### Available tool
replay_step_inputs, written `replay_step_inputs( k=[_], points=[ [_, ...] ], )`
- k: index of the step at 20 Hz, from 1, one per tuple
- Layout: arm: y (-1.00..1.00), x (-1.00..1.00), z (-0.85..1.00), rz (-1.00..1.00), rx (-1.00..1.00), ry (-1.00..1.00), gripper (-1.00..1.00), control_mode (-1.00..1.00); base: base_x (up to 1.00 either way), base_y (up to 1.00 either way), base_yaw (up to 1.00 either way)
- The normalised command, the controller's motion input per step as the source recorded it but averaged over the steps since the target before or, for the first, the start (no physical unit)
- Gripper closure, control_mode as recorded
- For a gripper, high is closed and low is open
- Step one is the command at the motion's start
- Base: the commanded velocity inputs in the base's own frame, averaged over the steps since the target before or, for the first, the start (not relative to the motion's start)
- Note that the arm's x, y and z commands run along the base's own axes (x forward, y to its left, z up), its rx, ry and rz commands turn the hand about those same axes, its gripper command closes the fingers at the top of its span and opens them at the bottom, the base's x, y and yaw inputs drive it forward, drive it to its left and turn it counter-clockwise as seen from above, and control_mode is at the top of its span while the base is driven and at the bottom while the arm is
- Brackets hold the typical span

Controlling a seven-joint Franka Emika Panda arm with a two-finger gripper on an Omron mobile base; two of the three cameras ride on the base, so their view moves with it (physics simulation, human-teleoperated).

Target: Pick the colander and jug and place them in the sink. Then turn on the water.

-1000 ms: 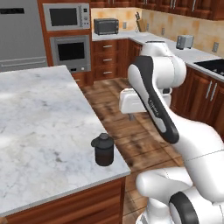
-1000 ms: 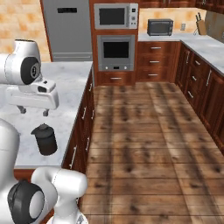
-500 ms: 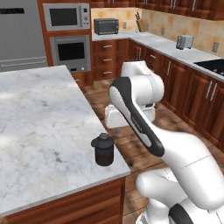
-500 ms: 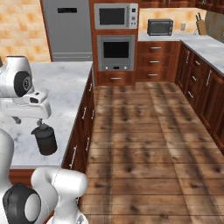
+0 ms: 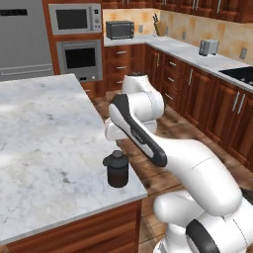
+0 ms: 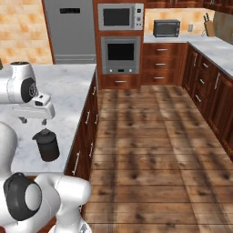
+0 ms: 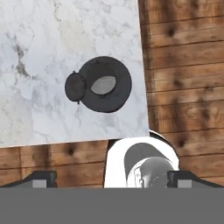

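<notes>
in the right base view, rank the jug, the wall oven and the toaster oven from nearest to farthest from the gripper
1. The jug, on the marble counter just below the open gripper.
2. The wall oven, built into the cabinets across the floor, up and to the right.
3. The toaster oven, on the far counter, farther right again.

The jug [image 5: 117, 169] was dark grey-black, its opening paler grey inside. The surface [image 5: 44, 143] was white marble with grey veining, over reddish-brown wood cabinets [image 6: 86, 132]. The floor [image 6: 154, 150] was brown wood planks with dark knots. The tool [image 6: 32, 121] had dark fingers under a white hand.
</notes>
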Motion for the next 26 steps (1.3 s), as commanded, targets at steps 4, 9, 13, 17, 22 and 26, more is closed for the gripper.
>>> replay_step_inputs(
  k=[4,9,13,17,22,26],
  points=[
    [0.33,0.80,-0.09,0.00,0.00,0.01,-1.00,-1.00,0.00,0.00,0.00],
    [0.12,0.39,-0.20,0.00,0.00,0.01,-1.00,-1.00,0.00,0.00,0.00],
    [0.00,0.25,-0.13,0.00,0.00,0.00,-1.00,-1.00,0.00,0.00,0.00],
    [0.00,0.18,-0.36,0.00,-0.01,0.03,-1.00,-1.00,0.00,0.00,0.00],
    [0.00,-0.21,-0.25,0.00,0.00,0.05,-1.00,-1.00,0.00,0.00,0.00],
    [0.00,-0.01,-0.34,0.00,0.00,0.02,-1.00,-1.00,0.00,0.00,0.00]
  ],
)
